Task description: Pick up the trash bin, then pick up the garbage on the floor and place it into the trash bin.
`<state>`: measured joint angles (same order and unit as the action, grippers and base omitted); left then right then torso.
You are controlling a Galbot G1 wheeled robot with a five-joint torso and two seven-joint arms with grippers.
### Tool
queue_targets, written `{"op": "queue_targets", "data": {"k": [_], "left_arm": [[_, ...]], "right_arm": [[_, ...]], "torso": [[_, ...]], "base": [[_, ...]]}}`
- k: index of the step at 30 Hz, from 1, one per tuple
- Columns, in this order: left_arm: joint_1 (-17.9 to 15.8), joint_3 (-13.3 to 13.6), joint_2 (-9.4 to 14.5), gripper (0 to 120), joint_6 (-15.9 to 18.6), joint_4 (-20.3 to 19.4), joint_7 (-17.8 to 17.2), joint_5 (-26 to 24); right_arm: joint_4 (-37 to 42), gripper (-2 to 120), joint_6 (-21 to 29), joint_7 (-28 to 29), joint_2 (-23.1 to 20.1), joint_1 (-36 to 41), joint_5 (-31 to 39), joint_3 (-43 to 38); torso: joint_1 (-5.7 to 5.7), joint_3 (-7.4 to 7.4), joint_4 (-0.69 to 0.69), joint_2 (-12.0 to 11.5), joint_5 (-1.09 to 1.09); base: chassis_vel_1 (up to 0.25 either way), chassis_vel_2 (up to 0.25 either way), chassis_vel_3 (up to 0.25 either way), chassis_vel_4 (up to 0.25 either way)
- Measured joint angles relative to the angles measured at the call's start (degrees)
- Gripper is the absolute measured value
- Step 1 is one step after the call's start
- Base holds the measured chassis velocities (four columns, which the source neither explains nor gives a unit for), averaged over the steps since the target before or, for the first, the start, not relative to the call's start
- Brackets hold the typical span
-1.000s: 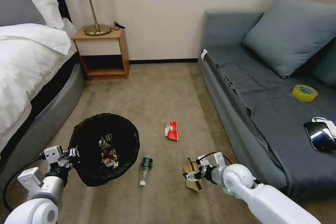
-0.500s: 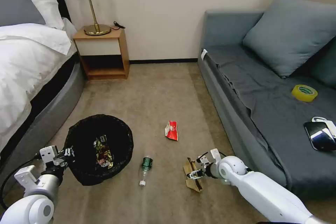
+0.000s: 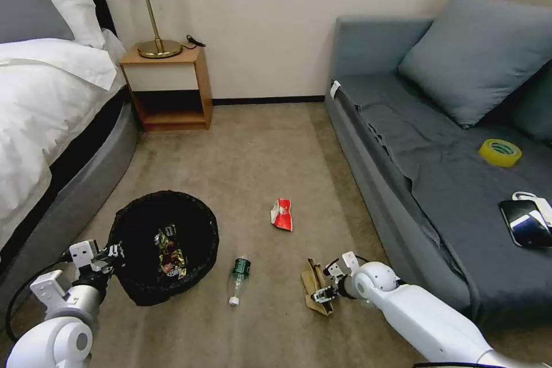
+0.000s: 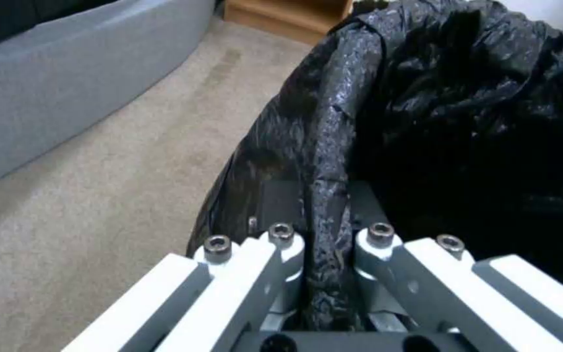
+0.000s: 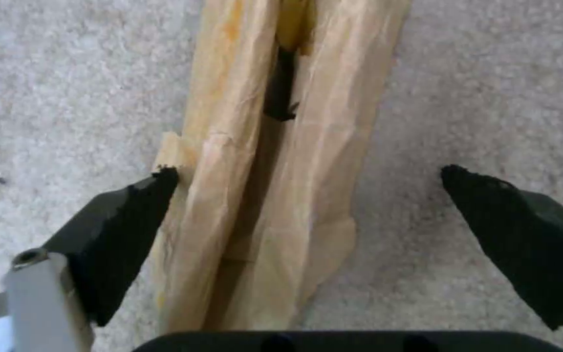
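Observation:
The trash bin point(image 3: 138, 276), lined with a black bag, hangs tilted just off the floor at the lower left, and a gold-red wrapper point(image 3: 170, 249) lies inside it. My left gripper point(image 3: 113, 253) is shut on the bag-covered rim point(image 4: 328, 146). A brown paper bag point(image 3: 313, 286) lies on the carpet, and my right gripper point(image 3: 323, 294) is open, low over its near end. In the right wrist view the fingers point(image 5: 132, 220) straddle the paper bag point(image 5: 229, 122); one pad touches its edge. A clear bottle with a green label point(image 3: 238, 278) and a red snack packet point(image 3: 282, 214) lie between bin and bag.
A grey sofa point(image 3: 402, 144) runs along the right, carrying a yellow tape roll point(image 3: 500, 152) and a black phone point(image 3: 526, 223). The bed point(image 3: 40, 115) is on the left, and a wooden nightstand point(image 3: 169, 86) with a lamp stands at the back wall. Open carpet point(image 3: 259, 149) lies between them.
My right gripper has dropped lower and come in around the paper bag's near end. The bin, held by my left gripper, has shifted slightly left and lower.

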<state>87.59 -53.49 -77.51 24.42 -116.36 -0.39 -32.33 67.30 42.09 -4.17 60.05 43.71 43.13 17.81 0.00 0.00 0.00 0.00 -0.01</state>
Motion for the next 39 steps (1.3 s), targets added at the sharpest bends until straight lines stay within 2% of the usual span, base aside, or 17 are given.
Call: {"op": "queue_targets", "data": {"k": [1,3,7,15,17,21,24,25,30,31,33,36,39], "left_arm": [[0.0,0.0,0.0,4,0.0,0.0,0.0,0.0],[0.0,0.0,0.0,4,-0.1,0.1,0.0,0.0],[0.0,-0.1,0.0,4,-0.4,0.3,0.2,0.0],[0.2,-0.2,0.2,4,-0.8,0.5,0.5,-0.1],[0.2,-0.3,0.4,4,-0.8,0.4,0.5,-0.3],[0.3,-0.4,0.4,4,-0.8,0.3,0.5,-0.4],[0.5,-0.4,0.4,4,-0.8,0.0,0.5,-0.4],[0.5,-0.4,0.4,4,-0.8,0.0,0.5,-0.4],[0.8,-0.5,0.5,4,-0.8,-0.4,0.5,-0.6],[0.8,-0.5,0.5,4,-0.8,-0.4,0.5,-0.6],[0.9,-0.5,0.5,4,-0.9,-0.5,0.5,-0.6],[1.1,-0.4,0.6,4,-1.0,-0.7,0.5,-0.6],[1.4,-0.2,0.7,4,-1.0,-1.0,0.6,-0.7]], "right_arm": [[0.0,98,0.0,0.0,0.0,0.0,0.0,0.0],[-0.5,90,-0.6,0.0,0.4,0.0,-0.9,-0.1],[-0.6,79,-1.4,0.3,0.7,0.1,-1.6,-0.2],[0.2,62,-1.9,0.8,0.4,1.3,-1.8,-0.7],[0.7,56,-2.0,1.2,0.1,1.6,-1.8,-0.9],[1.4,47,-2.1,1.6,-0.2,2.0,-1.6,-1.2],[3.5,33,-2.0,2.1,-0.5,2.9,-0.6,-1.8],[3.5,33,-2.0,2.1,-0.5,2.9,-0.6,-1.8],[7.4,10,-1.9,4.2,-2.1,4.5,1.0,-3.8],[7.4,10,-1.9,4.2,-2.1,4.5,1.0,-3.8],[8.7,1,-1.9,4.8,-2.6,5.1,1.4,-4.5],[9.9,0,-2.1,5.4,-3.2,5.8,1.7,-5.0],[14.3,0,-2.1,6.9,-4.7,7.0,3.6,-6.8]], "torso": [[0.00,0.00,0.00,0.0,0.00],[0.00,-0.01,-0.02,0.0,-0.10],[-0.01,-0.02,-0.06,0.0,-0.11],[-0.01,-0.02,-0.05,0.0,-0.05],[0.00,-0.01,0.02,0.0,0.03],[0.00,0.00,0.03,0.0,0.04],[0.00,0.02,0.07,0.0,0.14],[0.00,0.02,0.07,0.0,0.14],[0.00,0.01,0.00,0.0,0.05],[0.00,0.01,0.00,0.0,0.05],[0.00,0.01,0.01,0.0,0.03],[0.00,0.01,0.01,0.0,0.03],[0.00,0.01,0.00,0.0,0.02]], "base": [[0.000,0.000,0.000,0.000],[0.000,0.000,0.000,0.000],[0.000,0.000,0.000,0.000],[0.000,0.000,0.000,0.000],[0.000,0.000,0.000,0.000],[0.000,0.000,0.000,0.000],[0.000,0.000,0.000,0.000],[0.000,0.000,0.000,0.000],[0.000,0.000,0.000,0.000],[0.000,0.000,0.000,0.000],[0.000,0.000,0.000,0.000],[0.000,0.000,0.000,0.000],[0.000,0.000,0.000,0.000]]}}
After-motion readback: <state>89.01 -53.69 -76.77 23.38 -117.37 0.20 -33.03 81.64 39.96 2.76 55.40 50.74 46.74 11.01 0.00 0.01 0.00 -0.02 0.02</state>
